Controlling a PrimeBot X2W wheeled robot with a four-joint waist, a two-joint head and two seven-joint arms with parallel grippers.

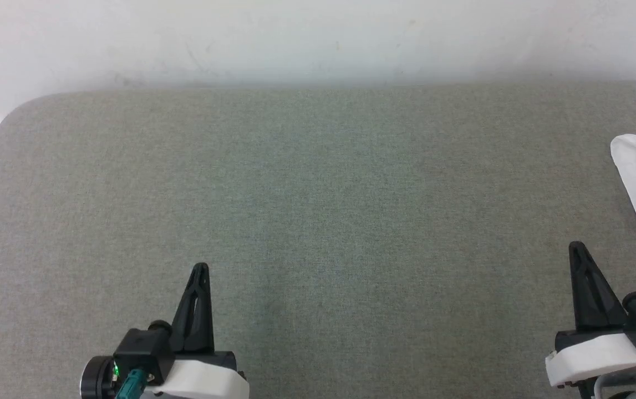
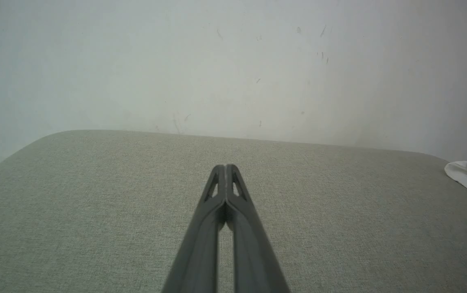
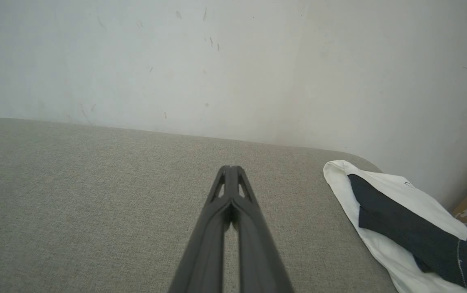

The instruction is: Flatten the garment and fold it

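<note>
The table (image 1: 318, 194) has rounded far corners, and its far edge runs along the foot of a wall (image 1: 318, 39). Nearly the whole top is open: a wide bare stretch lies between and beyond the two grippers, out to the left corner.

The shirt (image 1: 631, 166) lies at the far right of the table, near the right far corner and cut off by the head view's right edge. It sits in a loose, flat heap, with a black part lying over white cloth and a rounded white hem towards the middle of the table.

The left gripper (image 1: 200, 269) is at the near edge, left of centre, with its two dark fingers pressed together to a point and nothing between them. The right gripper (image 1: 575, 249) is at the near right, likewise pressed together and empty, close to the shirt but apart from it.

The tabletop is grey-green woven fabric, matt and even. The wall is pale, with small scuffs and dark flecks. The shirt's cloth looks thin and soft.
</note>
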